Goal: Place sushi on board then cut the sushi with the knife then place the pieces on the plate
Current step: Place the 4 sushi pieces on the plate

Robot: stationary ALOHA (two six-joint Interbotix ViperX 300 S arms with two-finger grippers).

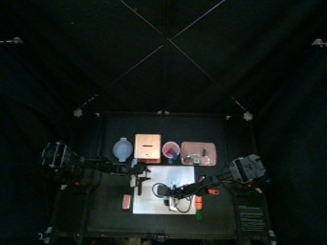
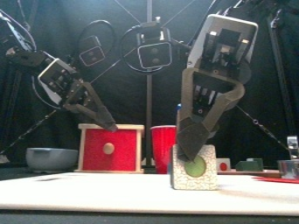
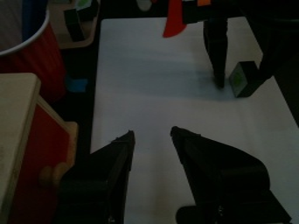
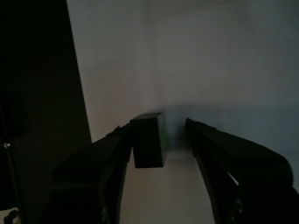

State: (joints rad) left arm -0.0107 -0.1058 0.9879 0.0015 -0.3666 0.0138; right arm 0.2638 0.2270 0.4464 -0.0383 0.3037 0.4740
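One sushi piece (image 2: 195, 169), pale outside with a green middle, stands upright on the white cutting board (image 1: 183, 179). My right gripper (image 2: 188, 150) comes down over it with its jaws open on either side. In the right wrist view the piece (image 4: 146, 143) looks dark and sits against one jaw, with a gap to the other. My left gripper (image 3: 152, 143) hangs open and holds nothing, above the board's (image 3: 163, 96) left part, in front of the box. The pink tray (image 1: 198, 151) lies at the back right. The red cup (image 2: 163, 149) stands behind the board.
A wooden box with a red drawer front (image 2: 108, 149) stands at the back left, with the blue-grey bowl (image 2: 52, 158) to its left. A small red thing (image 1: 128, 201) lies left of the board, and an orange-red one (image 1: 213, 191) on its right.
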